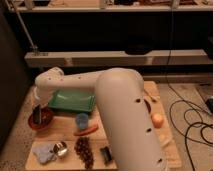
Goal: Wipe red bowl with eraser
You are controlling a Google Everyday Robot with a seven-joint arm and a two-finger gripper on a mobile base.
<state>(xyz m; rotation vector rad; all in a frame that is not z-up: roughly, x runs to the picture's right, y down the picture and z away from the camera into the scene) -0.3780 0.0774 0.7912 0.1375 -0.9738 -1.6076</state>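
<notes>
The red bowl point(42, 121) sits at the left edge of the wooden table point(125, 150). The eraser point(37, 114), a slim dark block, stands upright inside the bowl on its left side, its lower end down in the bowl. My gripper point(37, 107) reaches down from the white arm point(120, 100) and is shut on the top of the eraser, right above the bowl. The arm's big white link covers the middle of the table.
A green tray point(72, 101) lies behind the bowl. A blue cup point(82, 120), a carrot point(86, 131), grapes point(84, 149), a metal cup point(61, 148), a cloth point(44, 153) and a stubby black block point(105, 153) lie in front. An orange point(158, 120) and cables point(195, 125) lie right.
</notes>
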